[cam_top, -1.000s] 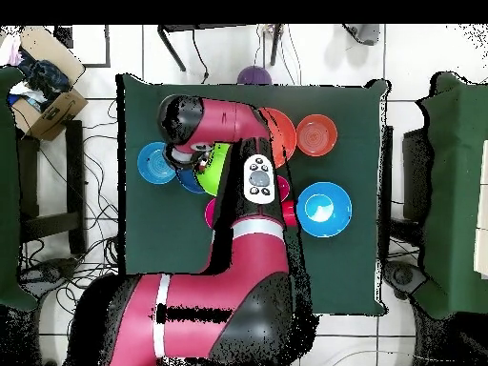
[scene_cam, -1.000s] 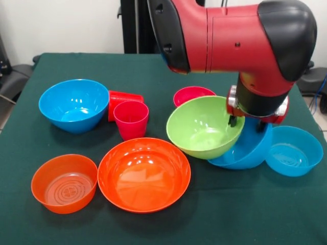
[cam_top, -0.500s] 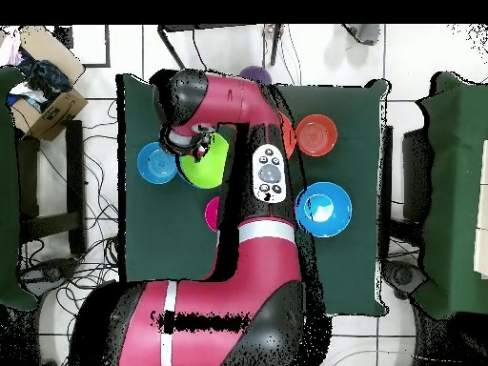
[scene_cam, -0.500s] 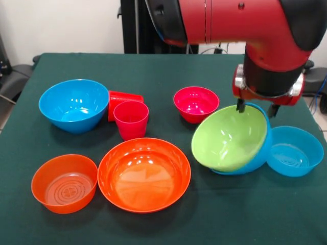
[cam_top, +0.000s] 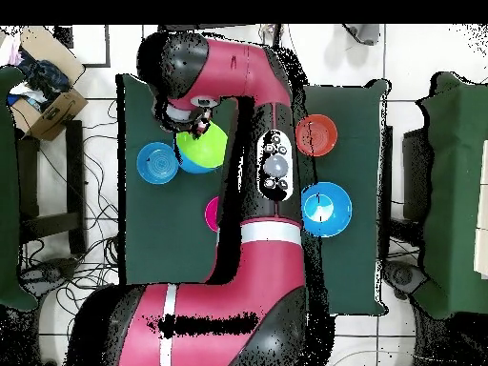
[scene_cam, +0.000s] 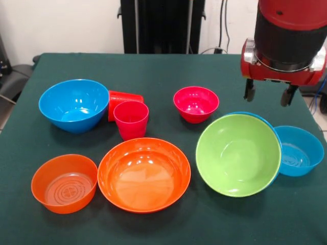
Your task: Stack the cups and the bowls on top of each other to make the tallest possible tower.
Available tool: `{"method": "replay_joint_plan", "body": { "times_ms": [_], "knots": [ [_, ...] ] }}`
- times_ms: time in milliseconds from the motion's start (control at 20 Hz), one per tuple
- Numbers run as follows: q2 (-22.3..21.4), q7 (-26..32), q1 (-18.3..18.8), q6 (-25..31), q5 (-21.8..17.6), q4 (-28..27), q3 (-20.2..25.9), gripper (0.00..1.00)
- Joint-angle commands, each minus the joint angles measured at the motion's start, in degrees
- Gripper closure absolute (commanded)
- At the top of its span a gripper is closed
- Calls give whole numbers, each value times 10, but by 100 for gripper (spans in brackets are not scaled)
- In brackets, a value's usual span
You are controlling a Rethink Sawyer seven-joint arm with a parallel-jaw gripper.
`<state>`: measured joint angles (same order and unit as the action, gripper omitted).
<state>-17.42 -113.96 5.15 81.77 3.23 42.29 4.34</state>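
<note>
**Bright, even light over my bench**

The front view is evenly lit from above. Soft white glare sits inside the large orange bowl (scene_cam: 144, 174) at lower centre and in the blue bowl (scene_cam: 74, 104) at upper left; the lime green bowl (scene_cam: 238, 154) at right shows only a faint sheen. Shadows on the bench (scene_cam: 153, 76) are short and soft-edged. My gripper (scene_cam: 269, 92) at upper right looks sharp, without motion blur.
</note>
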Motion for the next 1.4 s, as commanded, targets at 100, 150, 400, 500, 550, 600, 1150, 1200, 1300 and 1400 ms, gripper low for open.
{"method": "replay_joint_plan", "body": {
  "times_ms": [100, 150, 400, 500, 550, 600, 1150, 1200, 1300, 1400],
  "knots": [
    [66, 37, 10, -21, -48, -77, 30, 0],
    [73, 37, 10, -24, -49, -85, 31, 0],
    [110, 23, 8, -22, -52, -143, 26, 0],
    [124, 17, 6, -26, -54, -166, 24, 0],
    [131, 11, 5, -27, -55, -178, 22, 0],
    [137, 9, 4, -25, -54, -189, 21, 0],
    [200, 54, 4, 12, -35, -214, 34, 0],
    [204, 60, 5, 18, -32, -217, 37, 0],
    [205, 76, 5, 32, -23, -214, 46, 0],
    [203, 91, 4, 37, -13, -204, 54, 0]
  ]
}}
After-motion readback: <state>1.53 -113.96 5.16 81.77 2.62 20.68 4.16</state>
